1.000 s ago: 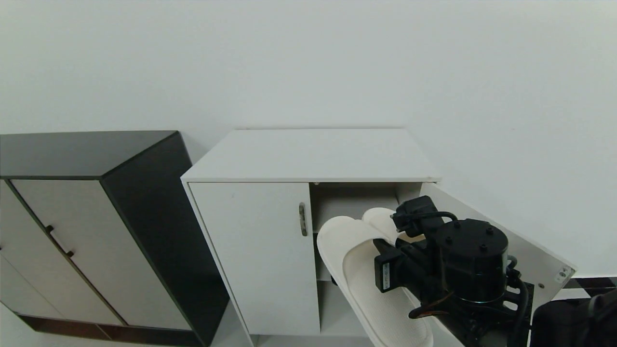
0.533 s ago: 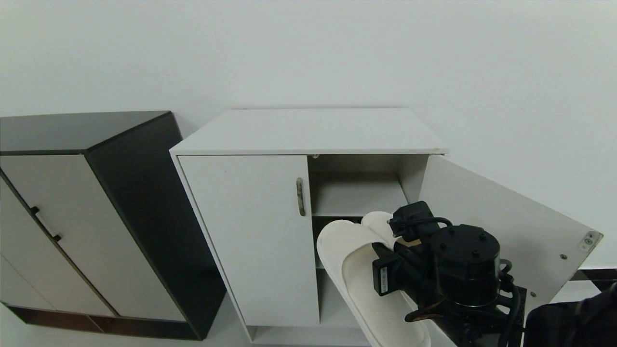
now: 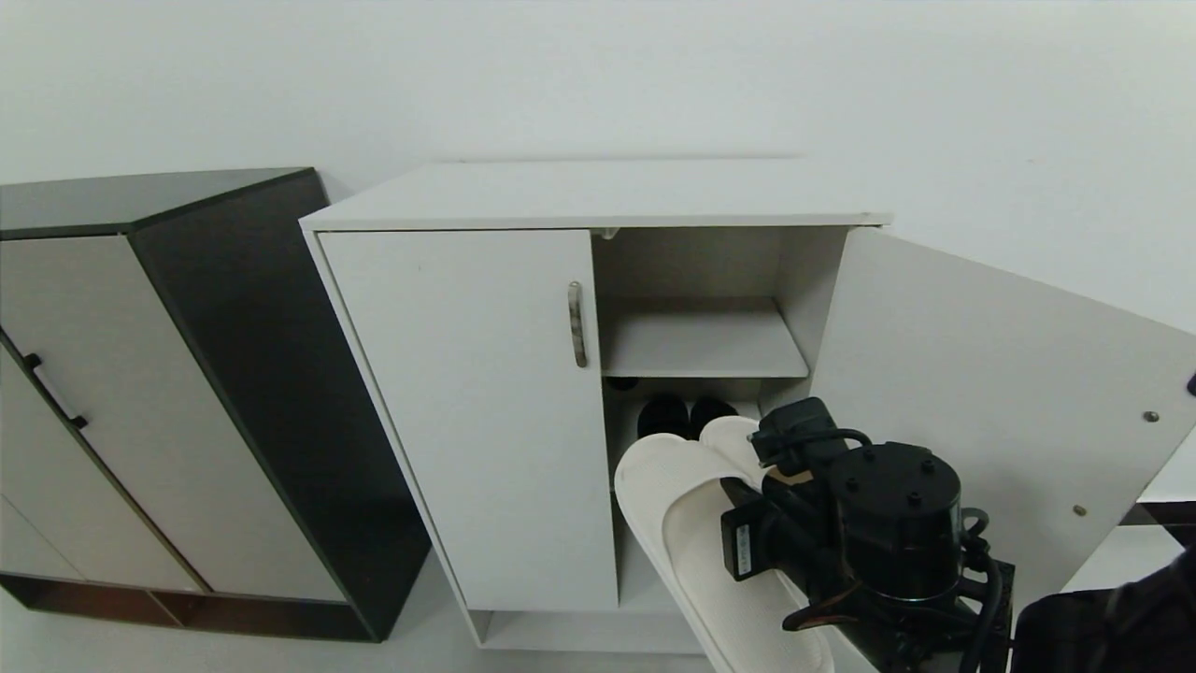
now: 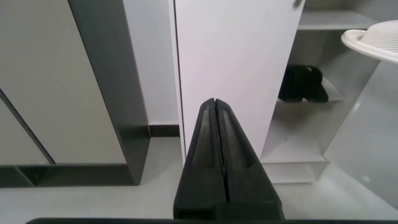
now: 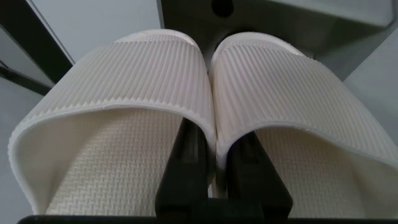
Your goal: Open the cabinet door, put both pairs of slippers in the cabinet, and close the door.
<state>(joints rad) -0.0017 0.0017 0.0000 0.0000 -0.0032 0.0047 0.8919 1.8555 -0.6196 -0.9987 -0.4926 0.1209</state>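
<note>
The white rectangular laminate cabinet [image 3: 598, 192] stands mid-frame, its left door [image 3: 467, 402] shut and its right door [image 3: 981, 374] swung wide toward the right edge. Inside, a pair of black slippers [image 3: 682, 414] sits side by side on the middle shelf. A pair of cream-white ribbed foam slippers [image 3: 682, 505] hangs at lower centre before the opening. They touch, toes toward the cabinet, with their inner edges pinched in the right claw [image 5: 214, 158].

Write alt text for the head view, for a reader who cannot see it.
The right pincer holds white slippers up to a white cabinet whose right door stands open. Inside it sit black slippers. A dark cabinet stands to its left.
</note>
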